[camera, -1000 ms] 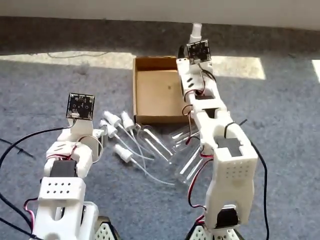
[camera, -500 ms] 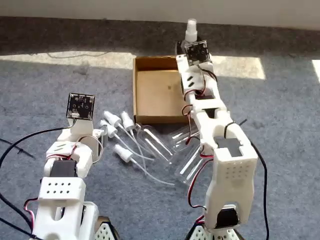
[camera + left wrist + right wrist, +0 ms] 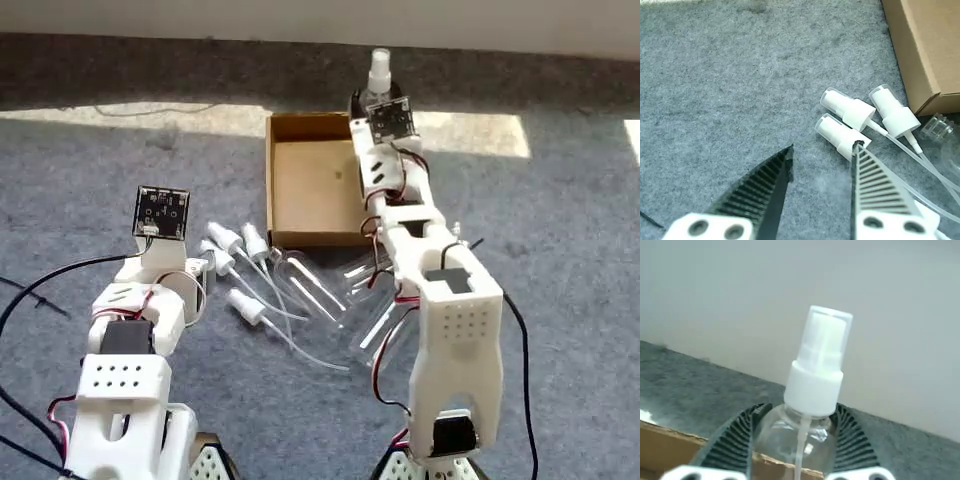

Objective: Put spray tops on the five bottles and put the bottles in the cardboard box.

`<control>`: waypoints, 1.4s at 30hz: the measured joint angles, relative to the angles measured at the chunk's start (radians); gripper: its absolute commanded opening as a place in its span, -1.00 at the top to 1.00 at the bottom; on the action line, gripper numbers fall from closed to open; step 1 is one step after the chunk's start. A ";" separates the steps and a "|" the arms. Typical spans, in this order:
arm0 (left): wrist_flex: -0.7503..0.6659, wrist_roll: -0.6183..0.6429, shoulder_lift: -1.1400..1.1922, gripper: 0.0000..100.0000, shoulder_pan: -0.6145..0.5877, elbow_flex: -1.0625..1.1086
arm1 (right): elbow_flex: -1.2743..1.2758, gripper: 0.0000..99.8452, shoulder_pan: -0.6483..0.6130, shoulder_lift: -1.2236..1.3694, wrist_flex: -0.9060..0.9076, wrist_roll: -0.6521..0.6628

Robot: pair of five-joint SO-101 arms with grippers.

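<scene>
Right gripper [image 3: 799, 415] clamps a capped bottle [image 3: 816, 371] upright by the cardboard box's [image 3: 310, 180] 1 o'clock corner, likely for boxing; left gripper [image 3: 822, 149] gapes open.

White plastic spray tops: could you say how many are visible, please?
5: four white tops loose on the grey carpet beside the cardboard box, one on the clear bottle in the right hand.

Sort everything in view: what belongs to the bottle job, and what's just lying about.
Job:
- capped bottle, held in the right claw
- loose spray tops
- empty bottles
- cardboard box
- left claw, open by the tops

Lying about:
- thin cable on the carpet, back left of the box
</scene>
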 measured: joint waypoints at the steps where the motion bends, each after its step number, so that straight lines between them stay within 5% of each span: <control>1: 0.000 0.000 0.000 0.64 0.000 0.000 | 0.000 0.99 0.000 0.008 0.000 0.000; 42: 0.000 0.000 0.000 0.64 0.000 0.000 | 0.014 0.99 0.005 0.044 -0.020 0.000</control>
